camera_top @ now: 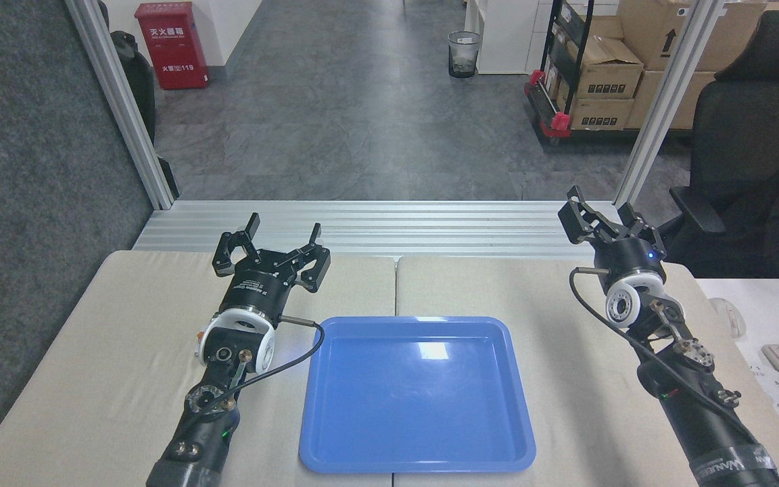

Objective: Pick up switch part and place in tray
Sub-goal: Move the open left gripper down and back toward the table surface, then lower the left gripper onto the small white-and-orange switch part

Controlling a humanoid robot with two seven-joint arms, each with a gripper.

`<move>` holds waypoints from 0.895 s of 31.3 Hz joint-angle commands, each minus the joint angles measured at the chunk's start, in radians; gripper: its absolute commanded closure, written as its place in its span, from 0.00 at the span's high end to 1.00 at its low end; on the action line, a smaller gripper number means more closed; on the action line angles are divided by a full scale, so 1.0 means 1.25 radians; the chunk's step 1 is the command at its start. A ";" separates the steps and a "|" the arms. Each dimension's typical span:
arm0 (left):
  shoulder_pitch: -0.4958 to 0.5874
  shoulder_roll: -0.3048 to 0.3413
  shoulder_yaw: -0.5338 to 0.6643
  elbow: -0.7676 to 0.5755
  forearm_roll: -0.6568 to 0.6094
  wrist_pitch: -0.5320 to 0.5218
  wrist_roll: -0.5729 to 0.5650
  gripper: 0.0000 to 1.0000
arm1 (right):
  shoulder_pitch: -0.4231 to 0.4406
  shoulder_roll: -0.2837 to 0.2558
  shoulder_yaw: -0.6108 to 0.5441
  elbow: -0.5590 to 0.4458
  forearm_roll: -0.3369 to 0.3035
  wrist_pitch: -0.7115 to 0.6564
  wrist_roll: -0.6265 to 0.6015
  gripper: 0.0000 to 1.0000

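the switch part (198,344) shows only as a small white-and-orange sliver on the table, just left of the left arm's white wrist joint and mostly hidden behind it, so its exact lie cannot be read; it sits in the left half of the table, nearer the tray than the left edge. the tray (518,406) lies flat and empty straddling the seam between the two table halves, close to the near edge, with nothing touching it but the arm's black cable crossing beside its far-left corner. the left gripper (284,231) hangs above the far edge of the table with its fingers spread wide and nothing between them, well beyond the part. the right gripper (602,208) is raised near the far-right corner, fingers also apart and empty. judging from this, the task is at its first step, the reach for the part, with no grasp made. the next move probably calls for the left gripper to draw back toward the near side and tip down over the part, lining its open fingers across the small block before closing.
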 commanded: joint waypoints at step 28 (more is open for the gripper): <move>0.059 0.196 -0.002 0.215 0.041 -0.034 0.029 1.00 | 0.000 0.000 0.000 0.000 0.000 0.000 0.000 0.99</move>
